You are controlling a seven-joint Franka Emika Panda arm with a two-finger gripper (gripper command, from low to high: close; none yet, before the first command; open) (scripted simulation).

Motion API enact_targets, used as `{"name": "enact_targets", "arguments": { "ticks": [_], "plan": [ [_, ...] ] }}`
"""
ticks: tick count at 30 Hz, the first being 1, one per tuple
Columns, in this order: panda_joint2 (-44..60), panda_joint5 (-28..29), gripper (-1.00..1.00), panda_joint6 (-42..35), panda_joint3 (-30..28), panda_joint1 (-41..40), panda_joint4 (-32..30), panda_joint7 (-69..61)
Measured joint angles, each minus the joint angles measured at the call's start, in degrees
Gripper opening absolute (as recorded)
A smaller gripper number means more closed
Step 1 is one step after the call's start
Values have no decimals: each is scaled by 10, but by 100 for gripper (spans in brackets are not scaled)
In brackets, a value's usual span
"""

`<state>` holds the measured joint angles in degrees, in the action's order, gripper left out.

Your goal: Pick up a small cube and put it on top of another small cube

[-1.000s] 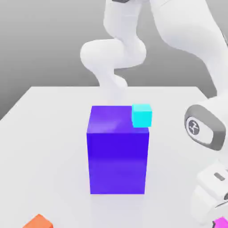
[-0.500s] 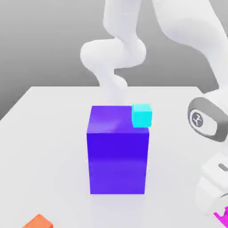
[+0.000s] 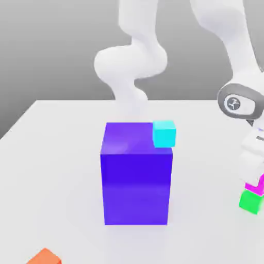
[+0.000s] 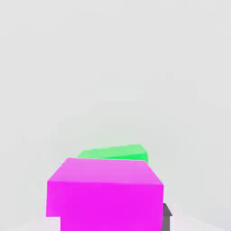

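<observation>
Now the jaws (image 3: 256,181) sit at the exterior view's right edge, closed on the pink cube (image 3: 256,184), which hangs just above the green cube (image 3: 251,201); whether the two touch, I cannot tell. From the hand view, pink (image 4: 104,194) covers most of green (image 4: 115,152) but looks offset. Risk: releasing with that offset leaves pink overhanging, so it tips off. Pressing down could also shove green across the bench (image 3: 56,154). The blue block (image 3: 136,175) is well apart.
</observation>
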<state>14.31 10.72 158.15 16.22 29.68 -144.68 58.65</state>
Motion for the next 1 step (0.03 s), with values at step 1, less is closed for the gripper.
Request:
{"name": "enact_targets", "arguments": {
  "ticks": [1],
  "plan": [
    [0, 0, 100, 0, 0, 0, 0, 0]
  ]
}}
